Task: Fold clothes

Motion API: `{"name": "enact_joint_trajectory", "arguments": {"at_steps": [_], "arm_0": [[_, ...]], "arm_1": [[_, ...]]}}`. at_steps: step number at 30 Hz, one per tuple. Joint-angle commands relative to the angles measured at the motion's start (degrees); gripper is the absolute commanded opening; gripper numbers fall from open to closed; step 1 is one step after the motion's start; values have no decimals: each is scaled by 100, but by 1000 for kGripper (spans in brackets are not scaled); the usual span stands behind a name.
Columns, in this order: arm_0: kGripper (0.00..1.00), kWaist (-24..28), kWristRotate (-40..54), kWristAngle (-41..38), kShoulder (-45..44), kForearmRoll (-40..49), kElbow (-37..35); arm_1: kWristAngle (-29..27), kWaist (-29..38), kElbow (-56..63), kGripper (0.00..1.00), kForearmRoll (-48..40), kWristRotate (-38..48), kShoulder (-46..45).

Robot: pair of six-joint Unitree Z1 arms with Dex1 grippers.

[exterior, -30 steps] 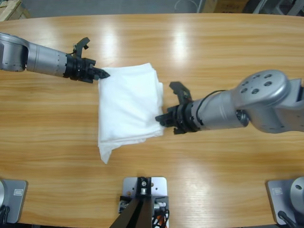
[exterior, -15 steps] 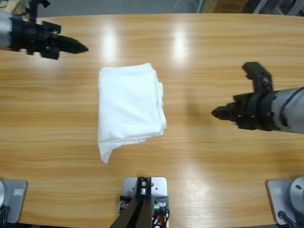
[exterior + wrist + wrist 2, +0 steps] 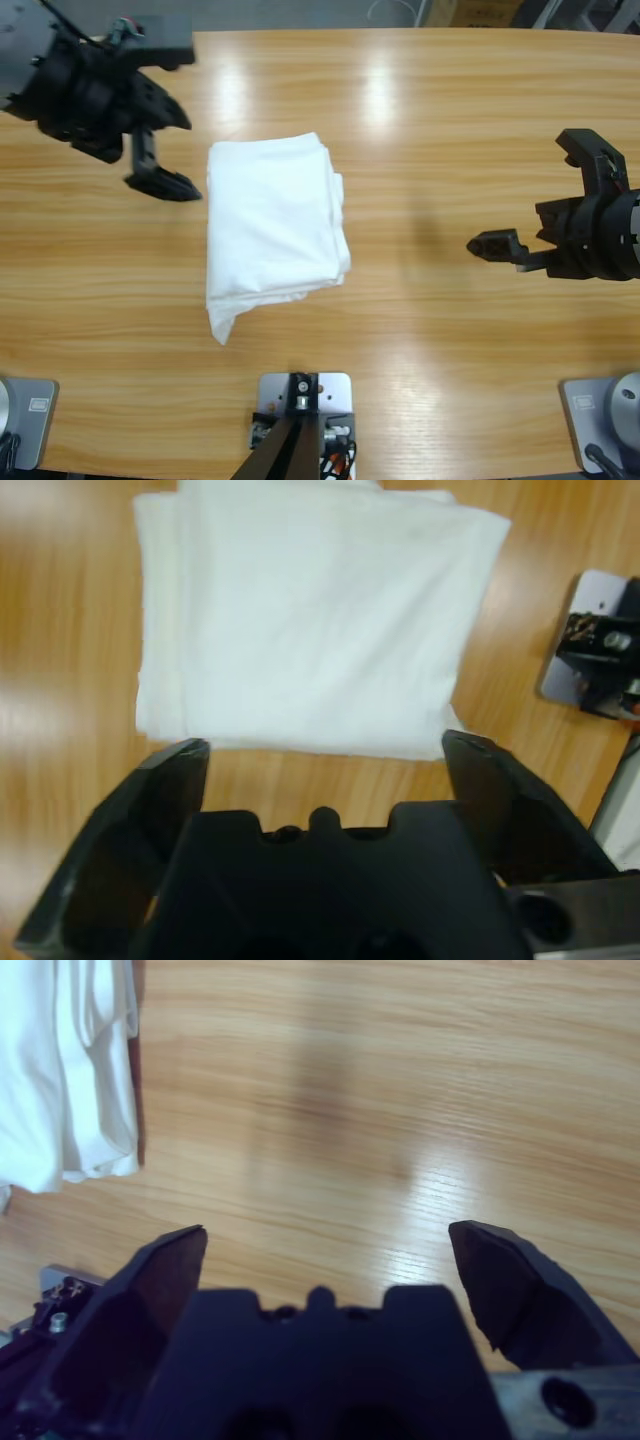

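The folded white T-shirt (image 3: 275,225) lies on the surface (image 3: 430,130) between both claws, touching neither. Left claw (image 3: 160,160) gapes empty just beside it; right claw (image 3: 540,200), jaws apart, sits well apart, its arm cut off.

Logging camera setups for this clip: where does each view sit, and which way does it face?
High view: fixed above, looking down on the table, the folded T-shirt and both arms.
Left wrist view: along the left gripper, jaws wide, at the T-shirt.
Right wrist view: along the right gripper, jaws wide, at bare wood; the T-shirt's edge shows.
All three share the T-shirt.
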Motion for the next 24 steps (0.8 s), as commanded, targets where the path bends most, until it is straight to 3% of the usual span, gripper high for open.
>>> {"name": "enact_joint_trajectory", "arguments": {"at_steps": [1, 10, 16, 24], "arm_0": [[996, -785, 148, 93, 1224, 281, -427], [1000, -945, 151, 461, 2179, 265, -669], [1000, -894, 132, 977, 2209, 247, -966], [1000, -894, 141, 970, 2443, 247, -843]], "arm_1": [[158, -60, 86, 1000, -52, 50, -87], [339, -60, 441, 1000, -303, 226, -113], [438, -60, 601, 1000, -474, 270, -97], [477, -60, 669, 1000, -627, 270, 8]]}}
